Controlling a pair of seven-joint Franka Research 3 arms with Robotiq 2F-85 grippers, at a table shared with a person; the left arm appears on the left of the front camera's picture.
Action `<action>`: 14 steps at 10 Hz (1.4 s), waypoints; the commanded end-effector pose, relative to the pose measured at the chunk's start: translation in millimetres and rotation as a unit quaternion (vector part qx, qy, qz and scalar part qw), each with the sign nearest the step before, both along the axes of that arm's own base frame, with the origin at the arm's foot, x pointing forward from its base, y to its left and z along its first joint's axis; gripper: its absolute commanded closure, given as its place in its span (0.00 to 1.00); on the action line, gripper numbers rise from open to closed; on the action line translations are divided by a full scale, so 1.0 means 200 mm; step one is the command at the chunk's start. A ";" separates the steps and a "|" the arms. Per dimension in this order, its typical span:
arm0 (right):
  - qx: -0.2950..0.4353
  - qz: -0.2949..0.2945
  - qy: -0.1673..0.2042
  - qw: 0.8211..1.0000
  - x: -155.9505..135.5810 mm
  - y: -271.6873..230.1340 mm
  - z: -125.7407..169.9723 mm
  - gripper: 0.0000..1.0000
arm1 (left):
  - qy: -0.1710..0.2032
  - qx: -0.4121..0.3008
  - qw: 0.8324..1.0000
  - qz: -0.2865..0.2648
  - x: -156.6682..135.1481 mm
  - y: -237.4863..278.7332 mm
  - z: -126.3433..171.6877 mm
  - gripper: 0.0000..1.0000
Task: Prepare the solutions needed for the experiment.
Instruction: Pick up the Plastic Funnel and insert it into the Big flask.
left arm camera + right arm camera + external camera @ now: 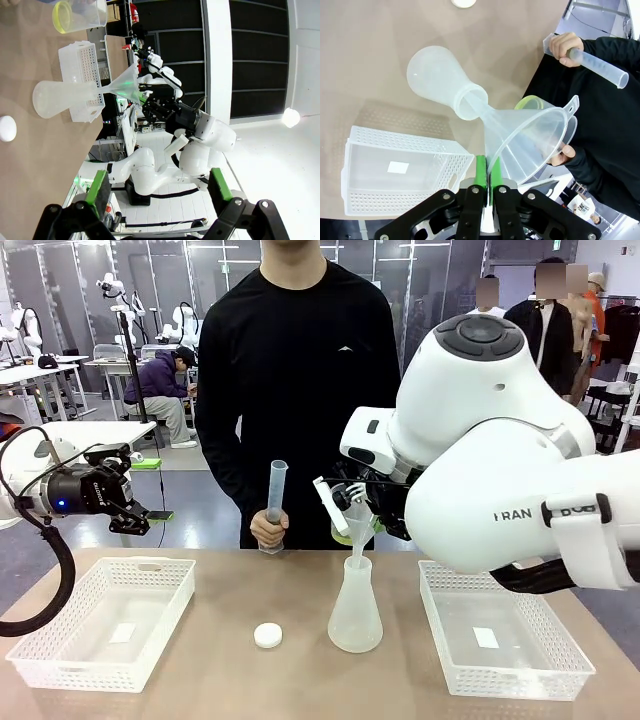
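My right gripper (489, 176) is shut on the rim of a translucent funnel (530, 140), whose stem sits in the neck of an empty conical flask (355, 610) at mid-table. Just behind the funnel (357, 525), the person's hand (561, 152) holds a beaker with the pale yellow solution (342, 537) (530, 102) close to the funnel's rim. Their other hand grips an upright graduated cylinder (276, 495). My left gripper (140, 516) hovers open above the left basket, holding nothing. Past its fingers (97, 187), the left wrist view shows the flask (57, 97), the funnel (122, 86) and the solution (64, 17).
A white round cap (267, 635) lies on the table left of the flask. White perforated baskets stand at the left (60, 640) and right (560, 660) of the table, each with a small white label inside. The person stands at the far edge.
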State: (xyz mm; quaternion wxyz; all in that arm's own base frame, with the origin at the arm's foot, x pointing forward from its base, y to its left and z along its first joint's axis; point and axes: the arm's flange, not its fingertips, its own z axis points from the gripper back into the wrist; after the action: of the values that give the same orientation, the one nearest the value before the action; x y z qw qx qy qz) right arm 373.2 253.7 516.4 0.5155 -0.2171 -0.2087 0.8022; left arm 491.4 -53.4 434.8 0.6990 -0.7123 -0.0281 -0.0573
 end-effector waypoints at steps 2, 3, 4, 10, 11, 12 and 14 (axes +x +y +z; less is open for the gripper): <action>0.005 -0.006 -0.016 1.000 0.01 0.01 -0.08 0.96 | -0.001 -0.001 1.000 0.000 0.00 0.00 0.01 0.00; 0.005 -0.007 -0.016 1.000 0.00 0.00 -0.09 0.96 | -0.001 -0.001 1.000 0.000 0.00 0.00 0.01 0.00; 0.000 -0.010 -0.018 1.000 0.00 -0.01 -0.10 0.96 | -0.001 -0.001 1.000 0.000 0.00 0.00 0.01 0.00; -0.009 -0.005 -0.016 1.000 0.00 0.00 -0.16 0.96 | -0.001 -0.001 1.000 0.000 0.00 0.00 0.01 0.00; -0.011 -0.003 -0.016 1.000 0.00 0.00 -0.17 0.96 | -0.001 -0.001 1.000 0.000 0.00 0.00 0.01 0.00; -0.014 -0.003 -0.017 1.000 0.00 0.00 -0.18 0.96 | -0.001 -0.001 1.000 0.000 0.00 0.00 0.01 0.00; -0.014 0.001 -0.015 1.000 0.00 0.01 -0.20 0.96 | -0.001 -0.001 1.000 0.000 0.00 0.00 0.01 0.00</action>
State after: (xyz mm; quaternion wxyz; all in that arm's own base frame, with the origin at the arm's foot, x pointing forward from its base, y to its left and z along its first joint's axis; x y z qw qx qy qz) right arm 373.2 251.9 486.2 0.5039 -0.2239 -0.1967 0.8107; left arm 491.4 -53.4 434.8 0.6990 -0.7123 -0.0281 -0.0573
